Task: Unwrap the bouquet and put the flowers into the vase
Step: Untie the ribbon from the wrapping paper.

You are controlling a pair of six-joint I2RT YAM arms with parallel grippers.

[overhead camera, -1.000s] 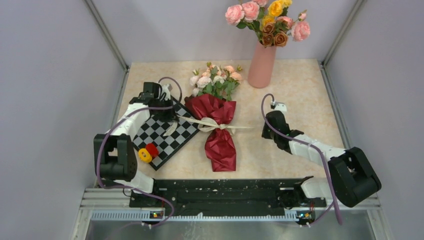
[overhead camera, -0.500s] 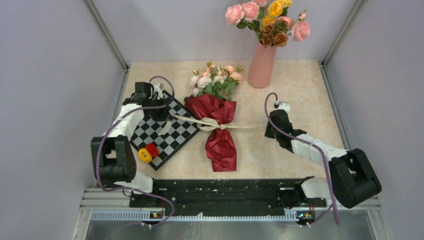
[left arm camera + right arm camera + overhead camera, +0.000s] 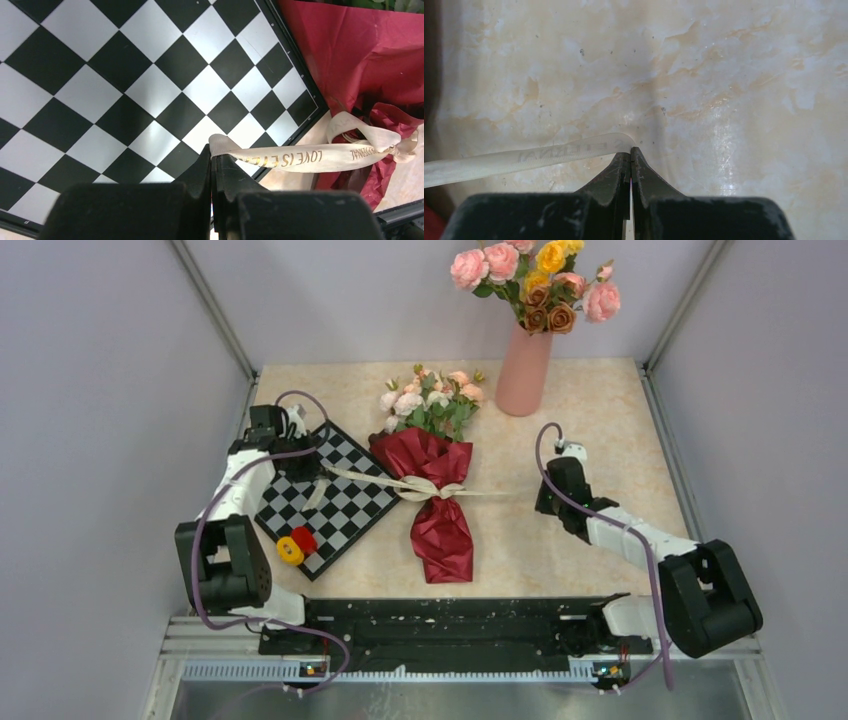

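With the wrapped bouquet (image 3: pixel 440 502) lying between my 2 arms, my left gripper (image 3: pixel 211 154) is clamped on 1 tail of the cream ribbon (image 3: pixel 300 160) above the chessboard (image 3: pixel 125 90), and my right gripper (image 3: pixel 630 151) pinches the other tail. Bow knot (image 3: pixel 432 490) sits inward of both, roughly midway. Bouquet's long axis runs away from me, crossing the ribbon line. Vase (image 3: pixel 524 370) stands beyond the blooms, nearer my right gripper. Likely next: pull outward, apart.

dark red paper (image 3: pixel 441 528), cream ribbon (image 3: pixel 300 160), black-and-white checked board (image 3: pixel 345 512), salmon vase (image 3: pixel 523 375)
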